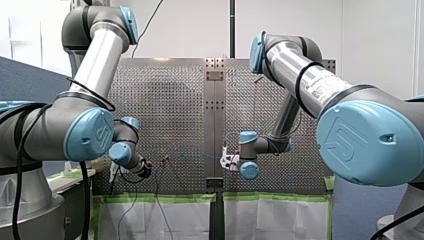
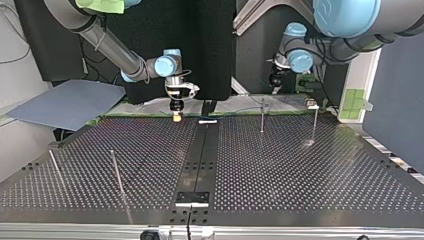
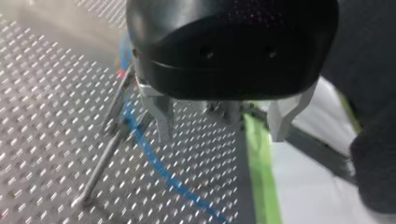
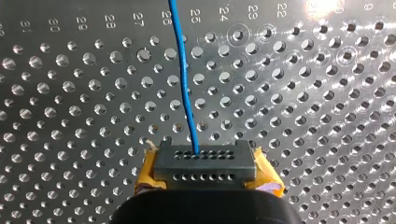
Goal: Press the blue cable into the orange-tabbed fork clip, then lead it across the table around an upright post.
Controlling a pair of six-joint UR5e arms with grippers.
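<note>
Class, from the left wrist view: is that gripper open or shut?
Open. The left gripper has its metal fingers wide apart; the blue cable passes beside one, ungripped.

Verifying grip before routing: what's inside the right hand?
The cable enters the right hand between its yellow pads and runs ahead over the table. The hand pinches a dark block with rows of holes, and the cable end goes into it.

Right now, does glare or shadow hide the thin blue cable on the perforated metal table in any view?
Right wrist view: glare whitens the perforated metal table aside from the thin blue cable, which shows plainly. Left wrist view: no glare on the cable beside my black left gripper. Top view: glint beside a thin upright post.
</note>
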